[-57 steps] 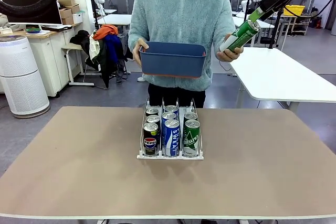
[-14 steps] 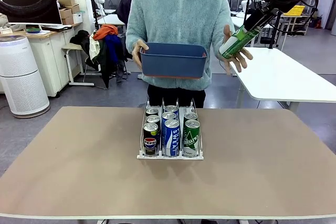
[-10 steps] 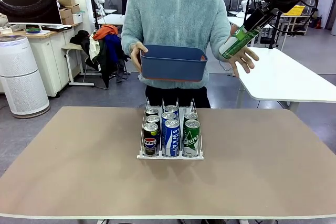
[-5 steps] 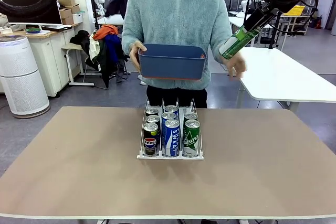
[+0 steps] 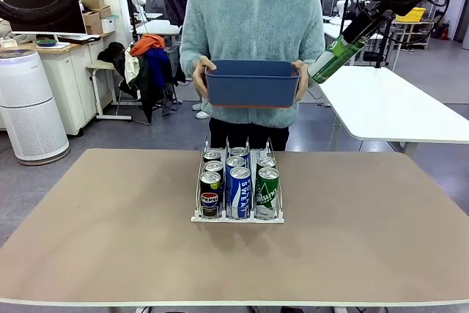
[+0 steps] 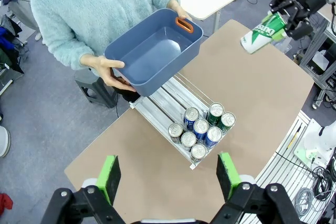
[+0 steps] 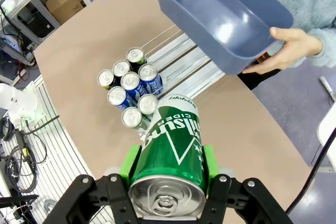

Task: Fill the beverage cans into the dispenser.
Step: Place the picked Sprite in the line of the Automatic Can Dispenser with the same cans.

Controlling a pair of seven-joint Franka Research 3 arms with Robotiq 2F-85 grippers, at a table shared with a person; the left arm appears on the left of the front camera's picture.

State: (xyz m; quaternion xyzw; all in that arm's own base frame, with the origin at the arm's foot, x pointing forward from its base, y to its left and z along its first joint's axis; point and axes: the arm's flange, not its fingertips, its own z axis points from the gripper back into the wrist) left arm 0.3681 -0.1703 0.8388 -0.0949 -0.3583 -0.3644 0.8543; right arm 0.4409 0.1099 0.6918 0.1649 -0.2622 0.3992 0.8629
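Observation:
My right gripper (image 5: 353, 34) hangs high at the right, shut on a tilted green beverage can (image 5: 330, 62). In the right wrist view the same green can (image 7: 172, 142) stands between that gripper's (image 7: 168, 169) green pads. The dispenser (image 5: 198, 214) sits mid-table with several beverage cans (image 5: 239, 190) in its three lanes: black, blue-and-white and green. From above, the cans (image 6: 202, 128) fill the near end, and the far rails (image 6: 169, 96) are bare. My left gripper (image 6: 168, 176) is open, high above the table and holding nothing.
A person at the far side holds an empty blue bin (image 5: 253, 83) in both hands above the dispenser's far end; the bin (image 7: 227, 18) has an orange handle. A white table (image 5: 396, 108) stands behind at the right.
The person's hand has left the green can and gone to the blue bin, which both hands now hold. My right gripper keeps the can in about the same place.

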